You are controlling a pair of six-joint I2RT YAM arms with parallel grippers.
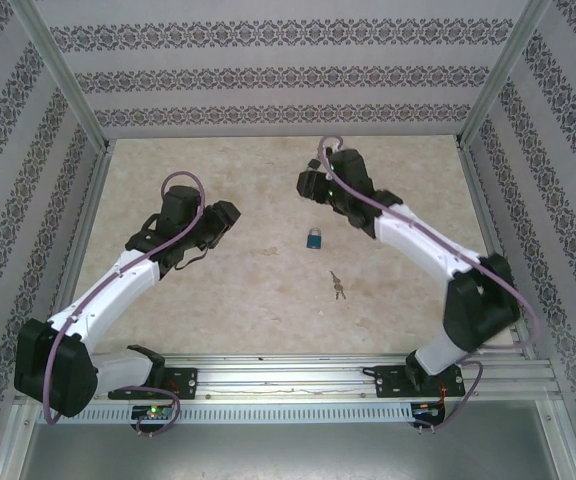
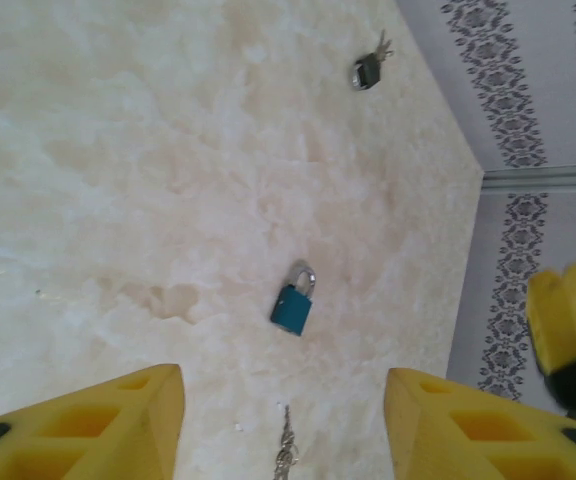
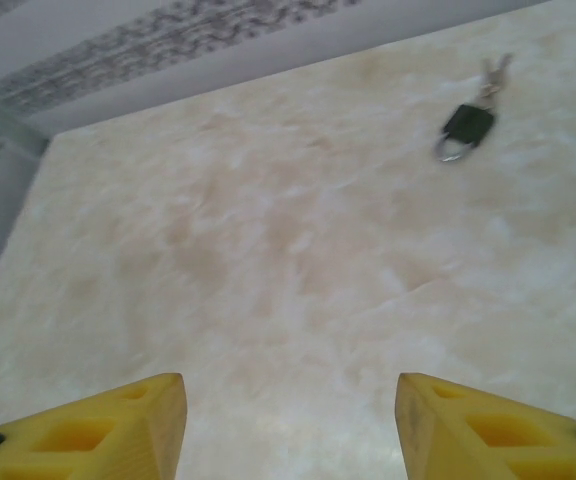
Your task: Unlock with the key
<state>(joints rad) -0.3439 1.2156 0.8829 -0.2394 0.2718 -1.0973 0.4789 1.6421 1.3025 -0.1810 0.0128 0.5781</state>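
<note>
A small teal padlock (image 1: 314, 239) with a silver shackle lies flat on the marbled table (image 1: 248, 290), near the middle. A bunch of silver keys (image 1: 338, 286) lies just in front and to the right of it. My left gripper (image 1: 225, 215) hovers left of the padlock, open and empty. My right gripper (image 1: 307, 183) hovers behind the padlock, also open and empty. In the left wrist view the padlock (image 2: 294, 303) lies ahead of my open left gripper (image 2: 283, 372), and the keys (image 2: 286, 456) lie low between the yellow fingers (image 2: 148, 420). My right gripper (image 3: 288, 380) frames bare tabletop.
A small dark lock-like object with a metal loop and keys (image 2: 368, 70) lies farther off; the right wrist view has it too (image 3: 465, 126). Patterned walls and aluminium posts (image 1: 493, 90) enclose the table. A yellow finger of the other gripper (image 2: 566, 325) is at the right edge.
</note>
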